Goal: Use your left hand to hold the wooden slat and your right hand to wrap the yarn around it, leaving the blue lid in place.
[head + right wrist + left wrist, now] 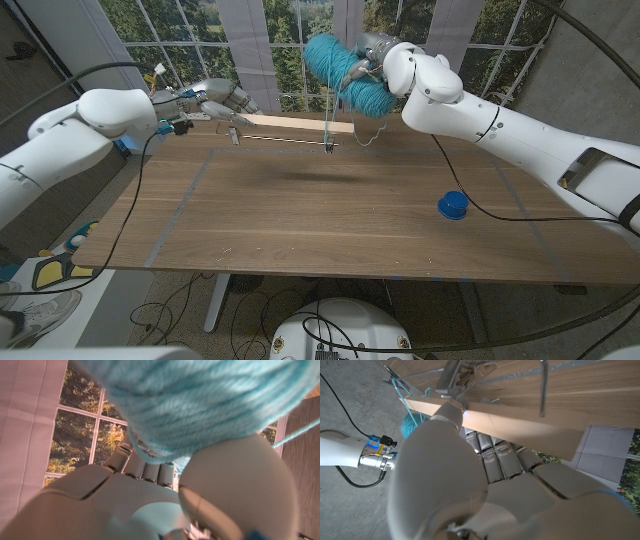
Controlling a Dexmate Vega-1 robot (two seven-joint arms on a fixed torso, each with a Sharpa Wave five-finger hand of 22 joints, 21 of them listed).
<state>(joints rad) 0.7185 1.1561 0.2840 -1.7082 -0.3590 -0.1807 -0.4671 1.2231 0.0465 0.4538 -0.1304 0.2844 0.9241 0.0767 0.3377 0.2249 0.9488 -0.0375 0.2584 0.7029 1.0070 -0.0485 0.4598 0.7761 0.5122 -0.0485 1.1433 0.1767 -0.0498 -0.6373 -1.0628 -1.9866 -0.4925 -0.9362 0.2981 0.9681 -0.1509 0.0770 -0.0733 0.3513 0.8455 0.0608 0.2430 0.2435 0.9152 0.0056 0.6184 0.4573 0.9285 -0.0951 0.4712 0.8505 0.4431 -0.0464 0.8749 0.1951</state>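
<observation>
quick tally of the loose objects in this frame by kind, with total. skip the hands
Wooden slat: 1, held by the left hand
Skein of teal yarn: 1, held up by the right hand
Blue lid: 1, on the table
Total: 3

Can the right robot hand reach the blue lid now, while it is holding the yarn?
Probably not: the right robot hand is raised at the far edge, full of yarn; the blue lid sits unobstructed, nearer the front.
</observation>
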